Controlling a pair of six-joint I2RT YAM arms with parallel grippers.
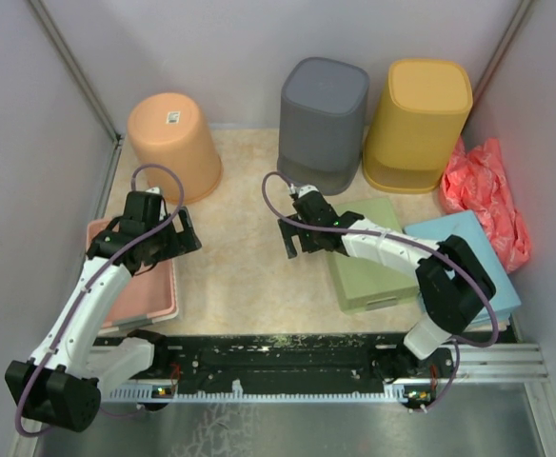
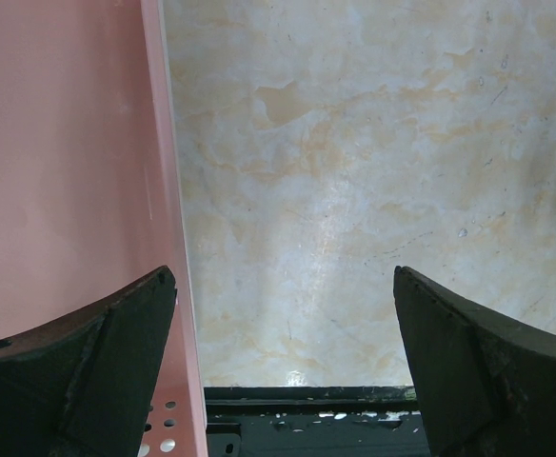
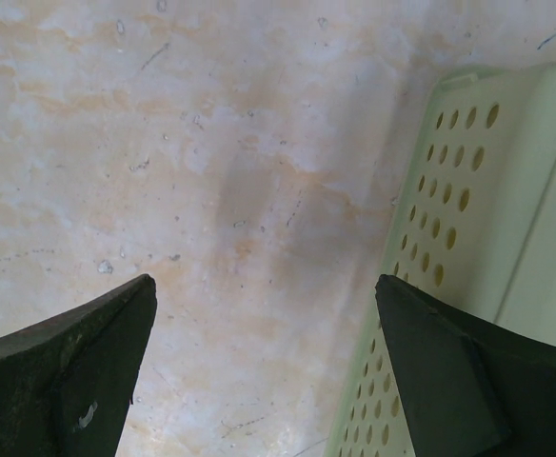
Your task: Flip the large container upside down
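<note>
Looks done afaict: large container (image 1: 323,119), prob the grey one, sits base-up at 12 o'clock by the back wall, yellow bin (image 1: 419,119) at 1 likewise; left gripper (image 1: 185,238) at 9 and right gripper (image 1: 292,238) near centre both spread wide, empty.

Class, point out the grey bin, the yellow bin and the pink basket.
grey bin (image 1: 322,138): top external view, front wall.
yellow bin (image 1: 417,138): top external view, front wall.
pink basket (image 1: 154,290): top external view, bare right part.
</note>
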